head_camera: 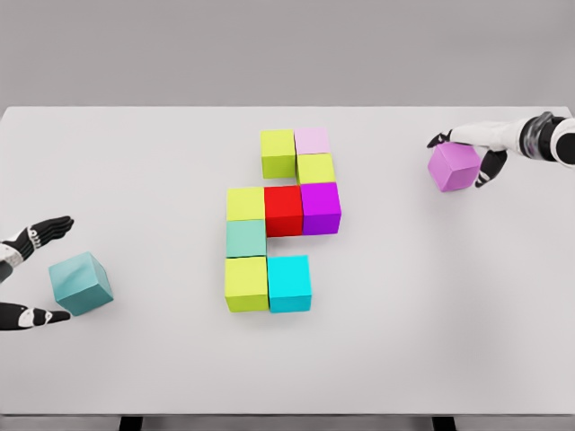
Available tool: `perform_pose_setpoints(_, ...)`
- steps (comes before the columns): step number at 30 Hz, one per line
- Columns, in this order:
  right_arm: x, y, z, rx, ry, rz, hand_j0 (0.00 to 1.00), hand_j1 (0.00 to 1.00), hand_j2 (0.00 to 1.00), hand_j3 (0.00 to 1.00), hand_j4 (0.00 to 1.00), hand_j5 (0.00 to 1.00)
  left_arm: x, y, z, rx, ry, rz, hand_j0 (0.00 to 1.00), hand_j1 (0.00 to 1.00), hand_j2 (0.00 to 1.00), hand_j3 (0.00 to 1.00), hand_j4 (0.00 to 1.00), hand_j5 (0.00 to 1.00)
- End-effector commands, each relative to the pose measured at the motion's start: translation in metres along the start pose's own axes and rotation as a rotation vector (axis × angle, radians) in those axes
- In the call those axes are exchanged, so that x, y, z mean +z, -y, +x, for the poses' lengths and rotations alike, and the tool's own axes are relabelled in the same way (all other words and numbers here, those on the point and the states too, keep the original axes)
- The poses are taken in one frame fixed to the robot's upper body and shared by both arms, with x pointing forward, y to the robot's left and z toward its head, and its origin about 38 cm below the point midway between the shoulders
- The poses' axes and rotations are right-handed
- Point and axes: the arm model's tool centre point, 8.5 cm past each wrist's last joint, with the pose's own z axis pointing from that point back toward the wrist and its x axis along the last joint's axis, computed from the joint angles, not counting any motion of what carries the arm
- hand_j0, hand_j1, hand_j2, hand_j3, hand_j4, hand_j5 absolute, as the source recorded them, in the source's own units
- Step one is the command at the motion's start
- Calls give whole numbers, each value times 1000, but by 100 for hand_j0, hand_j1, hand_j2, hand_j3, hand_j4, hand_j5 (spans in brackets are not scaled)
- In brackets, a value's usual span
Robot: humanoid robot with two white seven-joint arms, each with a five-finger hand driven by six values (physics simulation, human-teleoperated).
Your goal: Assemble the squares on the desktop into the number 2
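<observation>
Several coloured cubes are packed together mid-table: a lime cube (278, 153) and a pale pink cube (312, 141) at the top, a red cube (283, 210) and a magenta cube (321, 207) in the middle, a cyan cube (289, 283) at the bottom right. A loose teal cube (83, 284) sits turned at the lower left. My left hand (66, 268) straddles its left side, fingers spread wide. At the upper right a violet cube (455, 167) sits tilted, and my right hand (458, 162) is curled over it.
The white table (431, 305) fills the view, its front edge near the bottom of the picture. Three more lime cubes (246, 284) and a sea-green cube (246, 238) belong to the central cluster.
</observation>
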Motion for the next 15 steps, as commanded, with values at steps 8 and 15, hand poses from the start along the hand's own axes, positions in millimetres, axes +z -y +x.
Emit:
perform_pose_setpoints(8, 4, 4, -1, -6, 8, -17, 58, 58, 58, 58, 58, 58, -3, 4, -1, 8, 21, 26, 100, 100, 100, 100, 100, 100)
perform_pose_setpoints(15, 34, 28, 13, 141, 225, -125, 57, 57, 57, 57, 57, 57, -5, 10, -3, -7, 29, 22, 100, 100, 100, 100, 100, 100)
